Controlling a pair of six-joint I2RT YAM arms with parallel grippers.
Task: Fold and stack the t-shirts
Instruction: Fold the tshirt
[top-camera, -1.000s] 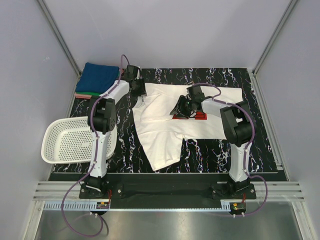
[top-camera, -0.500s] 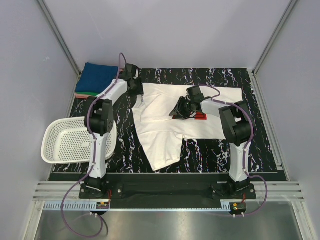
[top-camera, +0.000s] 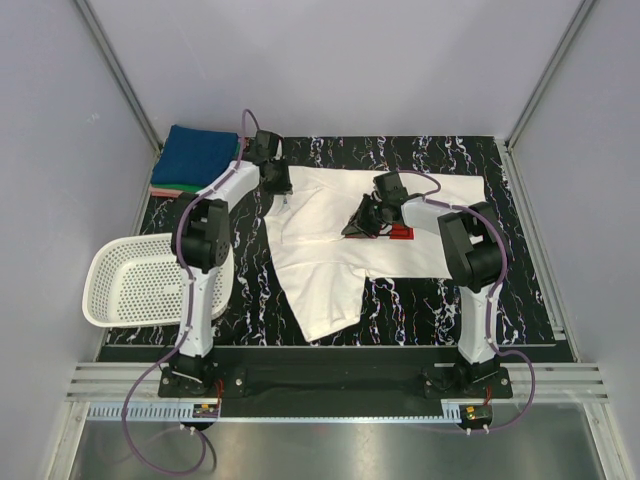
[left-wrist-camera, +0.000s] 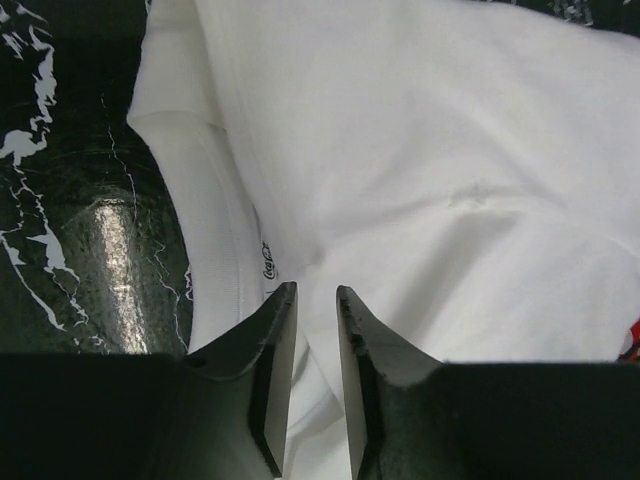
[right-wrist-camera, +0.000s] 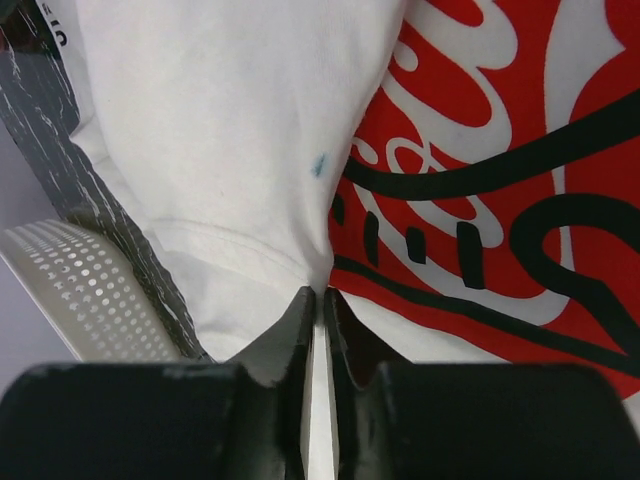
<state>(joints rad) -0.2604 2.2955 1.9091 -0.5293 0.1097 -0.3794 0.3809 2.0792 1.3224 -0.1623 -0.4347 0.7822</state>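
The white t-shirt (top-camera: 320, 245) lies spread on the black marbled mat, partly folded over its red chest print (top-camera: 401, 233). My left gripper (top-camera: 277, 190) is at the collar; in the left wrist view its jaws (left-wrist-camera: 314, 295) stand narrowly apart with a fold of the white cloth (left-wrist-camera: 450, 150) between them. My right gripper (top-camera: 358, 226) is at the shirt's middle; its jaws (right-wrist-camera: 320, 293) are shut on a white fold (right-wrist-camera: 220, 120) at the edge of the red print (right-wrist-camera: 500, 150). A folded stack (top-camera: 195, 152), blue on top, sits at the far left.
A white mesh basket (top-camera: 135, 282) stands at the left edge beside the left arm and also shows in the right wrist view (right-wrist-camera: 70, 290). Green and pink folded edges (top-camera: 165, 189) show under the blue shirt. Grey walls enclose the mat.
My right gripper has barely moved, and about as much of the red print shows as before. My left gripper has barely moved at the collar.
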